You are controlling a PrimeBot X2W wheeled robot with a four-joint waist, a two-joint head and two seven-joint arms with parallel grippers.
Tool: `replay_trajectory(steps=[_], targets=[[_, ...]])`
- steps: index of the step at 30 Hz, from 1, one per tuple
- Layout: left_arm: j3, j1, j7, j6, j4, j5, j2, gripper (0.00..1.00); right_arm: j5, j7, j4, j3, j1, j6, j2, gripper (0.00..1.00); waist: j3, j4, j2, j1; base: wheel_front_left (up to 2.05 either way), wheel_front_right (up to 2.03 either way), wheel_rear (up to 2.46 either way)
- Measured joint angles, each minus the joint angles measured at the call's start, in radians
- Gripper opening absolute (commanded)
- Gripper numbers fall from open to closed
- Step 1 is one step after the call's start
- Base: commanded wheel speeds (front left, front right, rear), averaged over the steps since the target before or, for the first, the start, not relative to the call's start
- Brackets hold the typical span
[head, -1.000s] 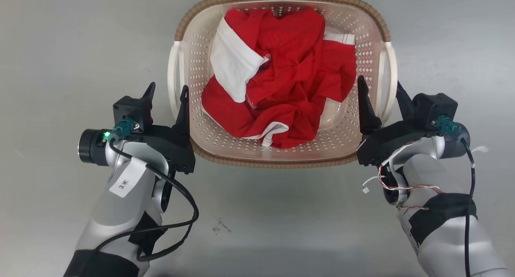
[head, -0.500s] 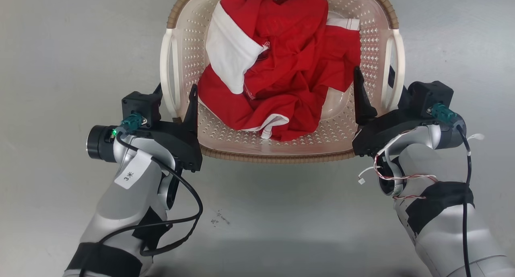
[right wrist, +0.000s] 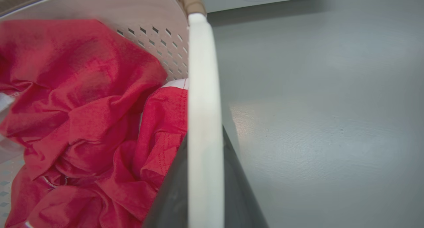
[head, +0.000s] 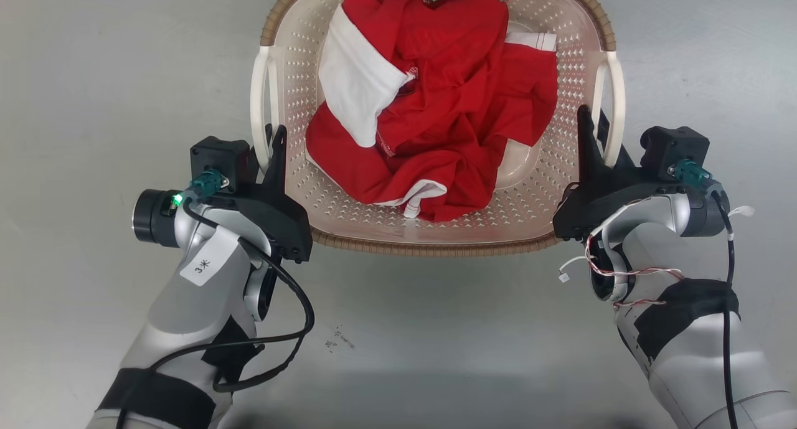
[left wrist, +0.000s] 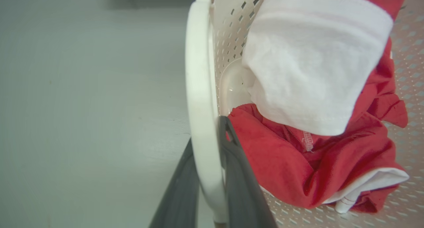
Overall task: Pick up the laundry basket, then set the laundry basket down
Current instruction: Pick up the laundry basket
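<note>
The laundry basket (head: 436, 247) is at the top centre of the head view, in front of the robot, and its far edge is cut by the frame. Under and around it is a plain grey floor (head: 93, 74). The basket rests on the floor.

Inside the basket lies a crumpled red garment (head: 448, 117) with a white panel (head: 352, 86) folded over its left part. Small holes show in the cream walls around the cloth.

The left claw (head: 274, 136) is clamped on the basket's left handle (head: 256, 99), near the lower end of this handle. In the left wrist view, the left claw (left wrist: 208, 132) has one dark finger on each side of the white handle (left wrist: 198, 72), both touching it, with the red cloth (left wrist: 288, 165) and white panel (left wrist: 311, 62) just beside the inner finger.

The right claw (head: 593, 121) is clamped in the same way on the right handle (head: 616, 99). In the right wrist view, the right claw (right wrist: 204, 135) presses its two fingers against the handle (right wrist: 202, 72), the red cloth (right wrist: 82, 99) on the inner side and the floor (right wrist: 314, 122) on the outer side.

Both pale forearms rise from the lower corners of the head view.
</note>
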Motion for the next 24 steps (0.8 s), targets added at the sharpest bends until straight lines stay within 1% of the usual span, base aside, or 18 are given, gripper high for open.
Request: replay_trajectory(steps=[9,13,24], targets=[[-0.060,-0.001,0.000,0.014,0.016,-0.053,0.003,0.00,0.052,0.001,0.028,0.039,-0.003,-0.013,-0.005,0.00,-0.019,-0.003,0.0001,0.0001,0.00,0.00,0.00],[-0.080,0.001,0.000,0.022,0.020,-0.068,0.003,0.00,0.078,0.001,0.040,0.052,-0.003,-0.014,-0.005,0.00,-0.038,-0.004,0.0001,0.0001,0.00,0.00,0.00],[-0.127,0.059,0.000,0.036,0.038,-0.130,0.003,0.00,0.129,0.001,0.081,0.114,0.036,-0.016,-0.005,0.00,-0.125,-0.005,0.0001,0.0000,0.00,0.00,0.00]])
